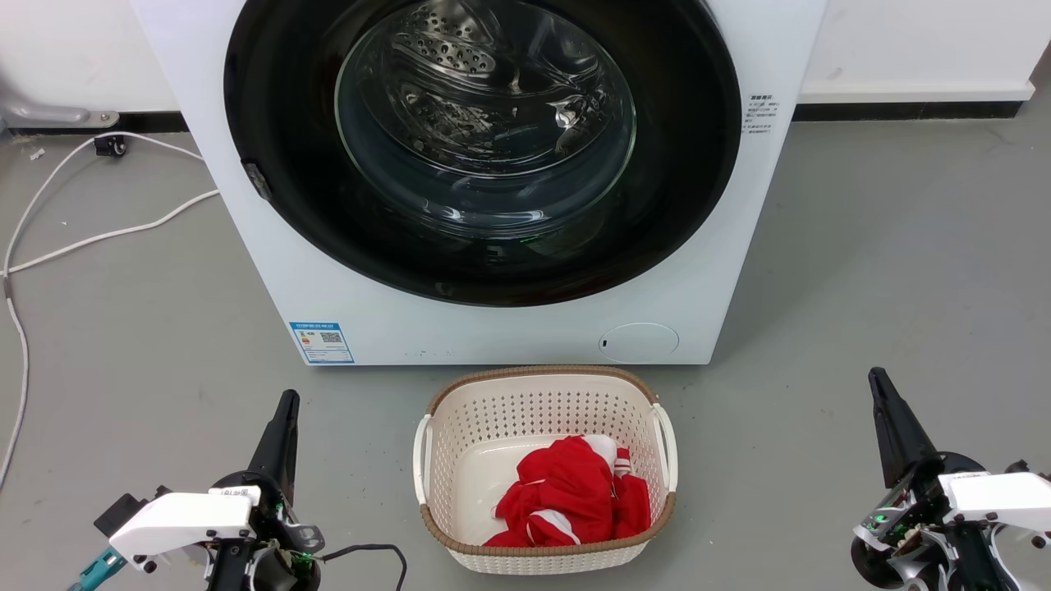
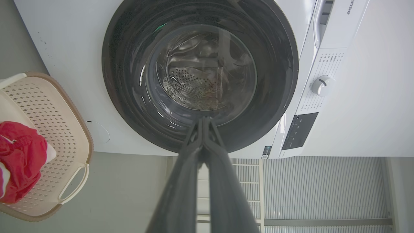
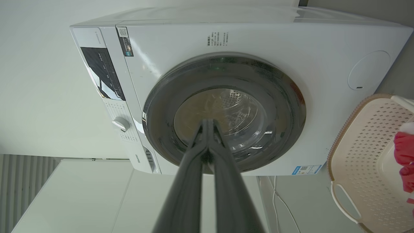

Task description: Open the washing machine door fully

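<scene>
The washing machine door [image 1: 484, 139] is shut against the front of the white machine [image 1: 271, 279], at 12 o'clock in the head view.

Left gripper [image 1: 289, 397]: fingers pressed together, holding nothing. It is well apart from the door, which lies at its 1 o'clock.

Right gripper [image 1: 877, 374]: likewise clenched and empty. The door is at its 11 o'clock, with no contact.

At the door's 6 o'clock, a cream basket [image 1: 423, 460] stands on the grey floor [image 1: 821, 287] between the grippers. It contains a red garment [image 1: 575, 492]. White cables [image 1: 98, 238] lie at the machine's 9 o'clock.
</scene>
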Controlling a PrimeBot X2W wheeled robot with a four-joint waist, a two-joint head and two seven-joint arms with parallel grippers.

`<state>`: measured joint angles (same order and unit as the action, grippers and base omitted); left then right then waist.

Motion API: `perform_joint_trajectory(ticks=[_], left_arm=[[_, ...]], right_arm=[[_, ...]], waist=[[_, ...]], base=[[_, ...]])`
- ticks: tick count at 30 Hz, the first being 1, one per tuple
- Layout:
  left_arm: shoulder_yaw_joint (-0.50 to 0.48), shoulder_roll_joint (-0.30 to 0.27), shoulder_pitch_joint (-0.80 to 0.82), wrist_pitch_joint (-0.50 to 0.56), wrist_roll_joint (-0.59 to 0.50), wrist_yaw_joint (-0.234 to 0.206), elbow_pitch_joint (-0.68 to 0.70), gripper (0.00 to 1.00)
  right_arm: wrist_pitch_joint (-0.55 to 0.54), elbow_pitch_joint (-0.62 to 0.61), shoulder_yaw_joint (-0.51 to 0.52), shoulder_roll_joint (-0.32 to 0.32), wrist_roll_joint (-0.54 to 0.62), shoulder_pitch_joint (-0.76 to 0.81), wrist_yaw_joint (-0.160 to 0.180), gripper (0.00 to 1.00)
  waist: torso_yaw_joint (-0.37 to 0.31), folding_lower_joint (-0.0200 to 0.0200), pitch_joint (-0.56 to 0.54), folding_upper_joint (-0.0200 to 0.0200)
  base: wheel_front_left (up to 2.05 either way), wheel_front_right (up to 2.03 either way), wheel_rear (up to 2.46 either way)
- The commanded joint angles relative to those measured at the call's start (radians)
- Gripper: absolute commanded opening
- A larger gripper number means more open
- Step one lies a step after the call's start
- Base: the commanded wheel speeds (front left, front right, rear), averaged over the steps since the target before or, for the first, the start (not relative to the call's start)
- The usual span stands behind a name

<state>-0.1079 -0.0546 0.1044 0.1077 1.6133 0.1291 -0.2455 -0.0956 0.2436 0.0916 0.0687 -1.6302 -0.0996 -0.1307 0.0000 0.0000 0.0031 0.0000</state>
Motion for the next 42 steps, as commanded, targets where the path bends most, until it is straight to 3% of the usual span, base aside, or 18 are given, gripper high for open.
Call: perform_joint_trajectory(ticks=[1,4,5,19,32,42], left_arm=[[-0.004,0.001,0.008,0.005,-0.002,0.003,-0.001,0.00],[-0.004,0.001,0.008,0.003,-0.002,0.003,-0.001,0.00],[0.000,0.000,0.000,0.003,0.000,0.000,0.000,1.00],[0.043,-0.002,-0.014,-0.056,-0.039,0.000,0.046,1.00],[0.040,-0.003,-0.007,-0.114,-0.265,0.000,0.147,1.00],[0.040,0.000,-0.017,-0.152,-0.475,0.001,0.189,1.00]], right_arm=[[-0.001,0.003,0.002,-0.002,0.003,-0.013,0.000,0.00],[-0.002,0.003,0.003,-0.002,0.004,-0.014,0.000,0.00],[-0.002,0.000,0.001,-0.001,0.002,0.000,0.000,1.00],[0.056,-0.030,-0.026,-0.006,0.047,0.026,0.000,1.00],[0.111,-0.129,-0.049,-0.008,0.332,0.036,0.000,1.00],[0.147,-0.192,-0.075,-0.010,0.622,0.049,0.000,1.00]], waist=[[0.000,0.0000,0.000,0.0000],[0.000,0.0000,0.000,0.0000],[0.000,0.0000,0.000,0.0000],[0.000,0.0000,-0.001,0.0000],[0.001,0.0000,-0.001,0.0000],[0.004,0.0000,-0.002,0.0000]], base=[[0.00,0.00,0.00],[0.00,0.00,0.00],[0.00,0.00,0.00],[0.00,0.00,0.00],[0.00,0.00,0.00],[0.00,0.00,0.00]])
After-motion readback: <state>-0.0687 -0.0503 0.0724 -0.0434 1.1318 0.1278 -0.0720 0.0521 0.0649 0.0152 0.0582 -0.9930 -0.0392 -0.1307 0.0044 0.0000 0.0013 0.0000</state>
